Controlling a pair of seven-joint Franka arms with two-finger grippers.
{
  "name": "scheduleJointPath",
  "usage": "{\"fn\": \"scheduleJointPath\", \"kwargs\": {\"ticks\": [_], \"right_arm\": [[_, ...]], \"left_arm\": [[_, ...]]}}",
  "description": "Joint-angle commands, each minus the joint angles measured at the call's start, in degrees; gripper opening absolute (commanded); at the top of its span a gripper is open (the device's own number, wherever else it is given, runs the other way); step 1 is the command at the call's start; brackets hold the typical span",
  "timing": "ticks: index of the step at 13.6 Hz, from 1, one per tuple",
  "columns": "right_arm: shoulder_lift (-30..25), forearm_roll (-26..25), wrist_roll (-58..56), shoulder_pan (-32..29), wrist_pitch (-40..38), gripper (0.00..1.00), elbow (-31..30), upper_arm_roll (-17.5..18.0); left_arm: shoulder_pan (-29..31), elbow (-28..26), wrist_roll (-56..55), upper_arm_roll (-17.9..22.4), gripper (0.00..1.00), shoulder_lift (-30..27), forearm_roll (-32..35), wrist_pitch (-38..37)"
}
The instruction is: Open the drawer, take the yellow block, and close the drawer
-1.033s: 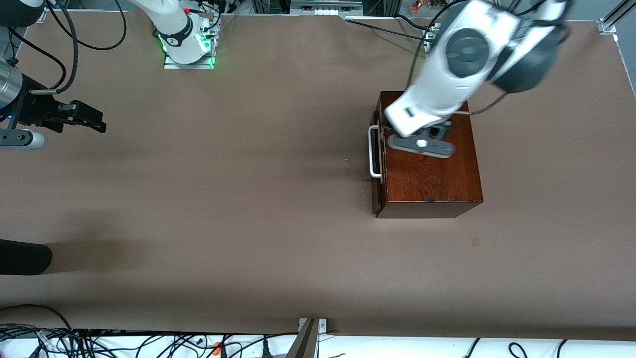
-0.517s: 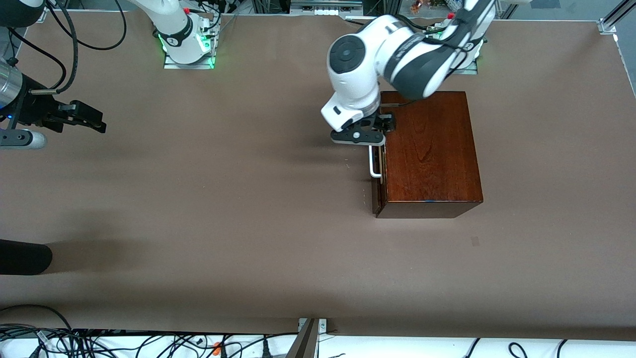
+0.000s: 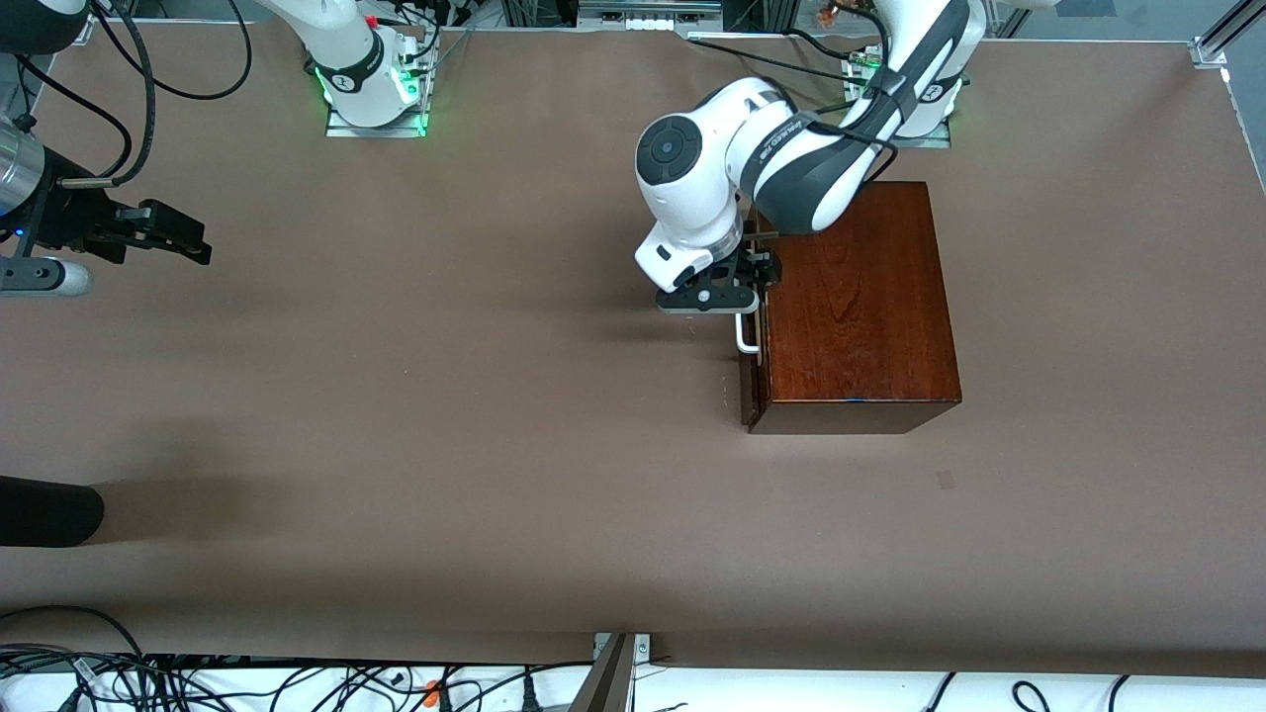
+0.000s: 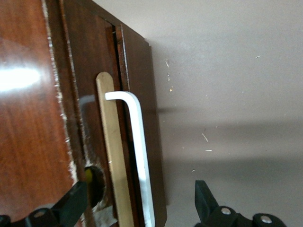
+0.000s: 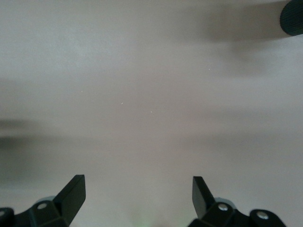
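Note:
The mahogany cabinet (image 3: 860, 316) stands toward the left arm's end of the table. Its drawer (image 3: 749, 391) is out by a crack, and a pale wood strip (image 4: 111, 156) shows behind its handle. My left gripper (image 3: 740, 302) is open at the drawer front, one finger on each side of the white handle (image 4: 142, 165) without touching it. A sliver of the yellow block (image 4: 88, 176) shows in a dark notch by one finger (image 4: 75, 201). My right gripper (image 3: 203, 242) waits open over bare table at the right arm's end, with nothing between its fingers (image 5: 75, 194).
A black rounded object (image 3: 49, 509) juts in at the table's edge at the right arm's end. Cables (image 3: 198, 682) run along the edge nearest the front camera. Brown tabletop (image 3: 475, 376) stretches between the two grippers.
My left arm has swung off the cabinet top and come down in front of the drawer, setting its open gripper around the handle. The right arm has not moved.

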Motion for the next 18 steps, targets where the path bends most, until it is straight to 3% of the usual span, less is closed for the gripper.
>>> {"fn": "scheduleJointPath", "kwargs": {"ticks": [1, 13, 18], "right_arm": [[-0.1, -0.7, 0.1, 0.0, 0.0, 1.00, 0.3, 0.1], [-0.1, -0.6, 0.1, -0.1, 0.0, 1.00, 0.3, 0.1], [-0.1, -0.6, 0.1, -0.1, 0.0, 1.00, 0.3, 0.1]], "left_arm": [[-0.7, 1.3, -2.0, 0.0, 1.00, 1.9, 1.8, 1.1], [-0.9, 1.3, -2.3, 0.4, 1.00, 3.8, 2.1, 3.9], [-1.9, 1.1, -4.2, 0.2, 1.00, 5.5, 6.3, 4.1]]}}
